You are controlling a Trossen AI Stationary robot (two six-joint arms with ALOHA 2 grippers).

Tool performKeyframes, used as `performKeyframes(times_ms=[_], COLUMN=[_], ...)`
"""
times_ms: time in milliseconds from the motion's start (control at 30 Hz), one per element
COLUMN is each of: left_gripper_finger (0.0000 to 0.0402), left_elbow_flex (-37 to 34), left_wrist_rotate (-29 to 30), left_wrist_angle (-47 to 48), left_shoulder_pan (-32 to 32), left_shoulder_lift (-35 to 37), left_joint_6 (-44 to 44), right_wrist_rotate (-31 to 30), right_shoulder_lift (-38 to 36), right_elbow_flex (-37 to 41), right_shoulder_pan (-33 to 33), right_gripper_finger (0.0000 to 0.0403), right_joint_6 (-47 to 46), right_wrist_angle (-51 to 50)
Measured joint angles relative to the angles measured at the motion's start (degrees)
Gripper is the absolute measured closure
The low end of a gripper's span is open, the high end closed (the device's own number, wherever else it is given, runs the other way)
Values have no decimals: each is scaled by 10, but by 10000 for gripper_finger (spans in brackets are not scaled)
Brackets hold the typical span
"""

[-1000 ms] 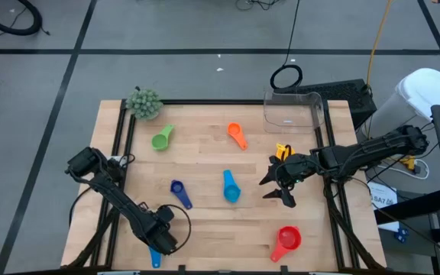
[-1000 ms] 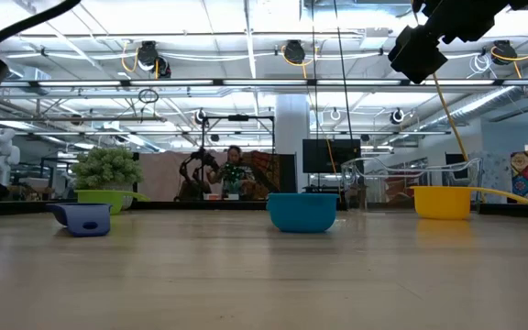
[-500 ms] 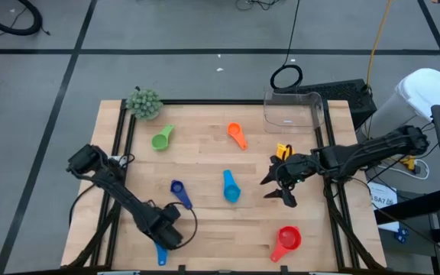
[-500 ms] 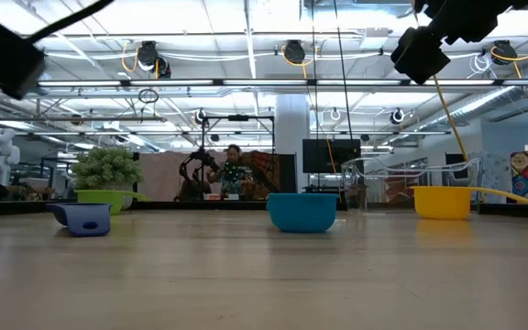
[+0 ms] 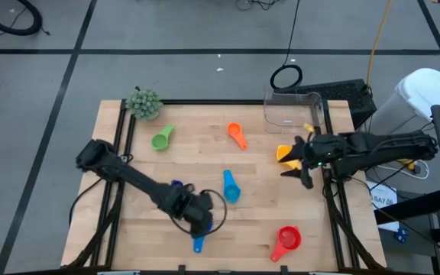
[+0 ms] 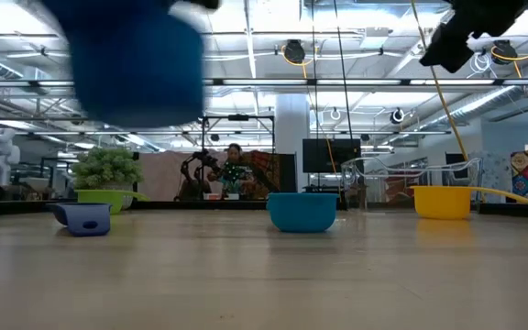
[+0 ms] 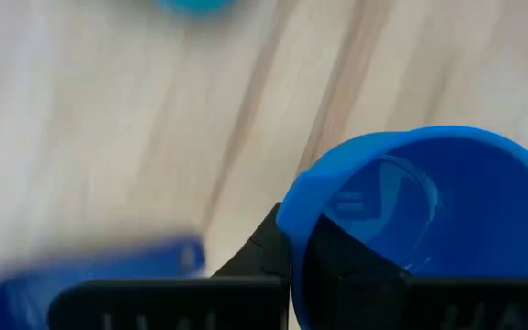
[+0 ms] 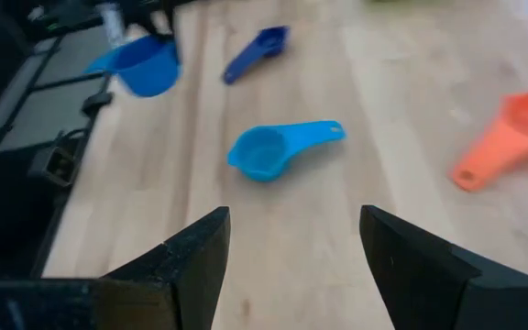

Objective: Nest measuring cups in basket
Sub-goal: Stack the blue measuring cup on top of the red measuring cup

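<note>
My left gripper [image 5: 195,216] is shut on a darker blue measuring cup [image 7: 420,220], which it carries above the table's near middle; the cup shows blurred and high in the low view [image 6: 136,55]. My right gripper [image 5: 300,164] is open and empty, just beside the yellow cup [image 5: 284,153]. The light blue cup [image 5: 230,187], small dark blue cup [image 5: 177,186], orange cup [image 5: 237,135], green cup [image 5: 161,139] and red cup [image 5: 287,239] lie on the table. The clear basket [image 5: 292,111] stands at the far right corner. My left gripper pinches the blue cup's side wall at its rim [image 7: 291,206], one finger inside the bowl and one outside. The cup is lifted clear of the table with its open side up. Its handle [image 5: 198,244] sticks out toward the table's near edge.
A fuzzy grey-green ball [image 5: 143,101] sits at the far left corner. Black rails run along the table's left and right edges. Bare wood lies between the light blue cup and the yellow cup.
My left gripper has carried the blue cup from the table's near left part toward the right and a little farther, lifted clear. My right gripper has moved toward the table's far right, nearer the basket, staying open.
</note>
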State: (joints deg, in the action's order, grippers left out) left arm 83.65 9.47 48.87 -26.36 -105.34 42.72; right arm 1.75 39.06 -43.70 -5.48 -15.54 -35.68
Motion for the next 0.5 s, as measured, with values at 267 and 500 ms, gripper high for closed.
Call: performKeyframes(times_ms=[267,500], left_gripper_finger=[394,394], left_elbow_flex=[111,131], left_wrist_rotate=[86,169], left_wrist_angle=[-27,-2], left_shoulder_pan=[68,142], left_shoulder_lift=[1,1], left_joint_6=[-169,-216], right_wrist_rotate=[-2,0], right_shoulder_lift=[7,78], right_elbow_flex=[0,0], right_shoulder_pan=[-17,-37], right_gripper_finger=[167,167], right_joint_6=[-34,-43], right_wrist_angle=[26,168])
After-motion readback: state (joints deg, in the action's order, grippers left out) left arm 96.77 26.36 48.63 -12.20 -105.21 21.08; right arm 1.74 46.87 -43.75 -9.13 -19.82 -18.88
